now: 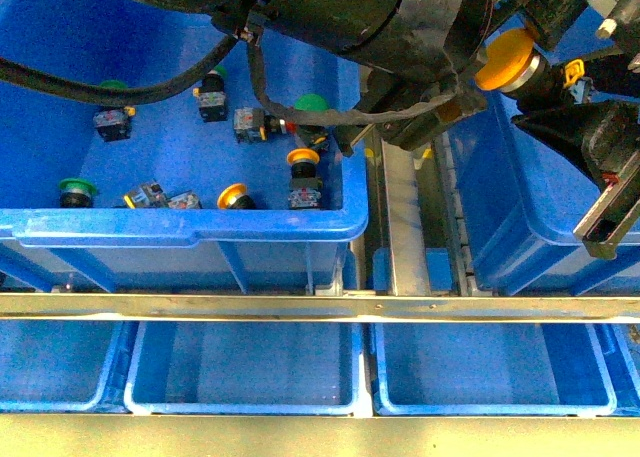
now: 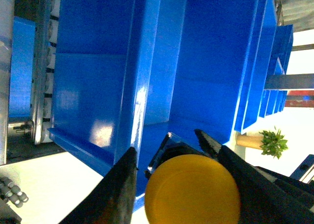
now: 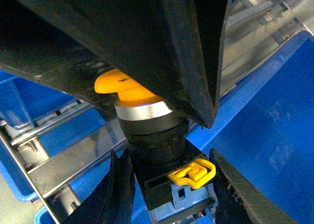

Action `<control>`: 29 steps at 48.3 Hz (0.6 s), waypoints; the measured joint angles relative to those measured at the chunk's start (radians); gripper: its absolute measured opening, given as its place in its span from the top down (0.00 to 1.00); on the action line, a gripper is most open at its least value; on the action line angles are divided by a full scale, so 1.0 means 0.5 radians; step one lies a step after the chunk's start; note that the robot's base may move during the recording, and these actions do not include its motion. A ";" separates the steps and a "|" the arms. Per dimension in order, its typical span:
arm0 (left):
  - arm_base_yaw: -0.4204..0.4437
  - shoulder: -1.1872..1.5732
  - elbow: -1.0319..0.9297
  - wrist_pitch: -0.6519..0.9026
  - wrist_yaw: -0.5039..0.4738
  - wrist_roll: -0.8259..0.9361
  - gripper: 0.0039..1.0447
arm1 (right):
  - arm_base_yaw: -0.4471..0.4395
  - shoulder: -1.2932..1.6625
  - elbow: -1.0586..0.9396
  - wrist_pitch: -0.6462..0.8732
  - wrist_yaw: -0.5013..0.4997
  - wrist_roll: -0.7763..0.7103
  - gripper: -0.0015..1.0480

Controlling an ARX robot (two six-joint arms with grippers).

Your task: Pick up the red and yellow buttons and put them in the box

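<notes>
Large blue crate, left in the front view, holds loose switches, green-capped and yellow-capped. The box stands to its right across a metal rail. Above the box, the left gripper clamps the cap of a yellow button, while the right gripper has its fingers flanking the button's black-grey body; actual contact there cannot be determined.
</notes>
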State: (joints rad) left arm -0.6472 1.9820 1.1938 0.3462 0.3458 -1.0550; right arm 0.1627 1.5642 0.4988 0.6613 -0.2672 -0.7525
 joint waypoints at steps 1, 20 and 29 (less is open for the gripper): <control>0.000 0.000 0.000 0.000 -0.008 0.013 0.45 | -0.002 0.000 0.000 0.000 -0.001 0.001 0.67; 0.087 -0.078 -0.082 0.055 -0.069 0.174 0.07 | -0.029 -0.040 -0.004 -0.018 0.006 0.008 0.69; 0.186 -0.230 -0.108 0.170 -0.067 0.201 0.07 | -0.077 -0.018 -0.045 -0.056 0.093 0.008 0.70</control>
State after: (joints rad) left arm -0.5541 1.8671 1.1400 0.4313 0.3122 -0.9543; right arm 0.1242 1.5551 0.4763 0.6331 -0.2207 -0.7486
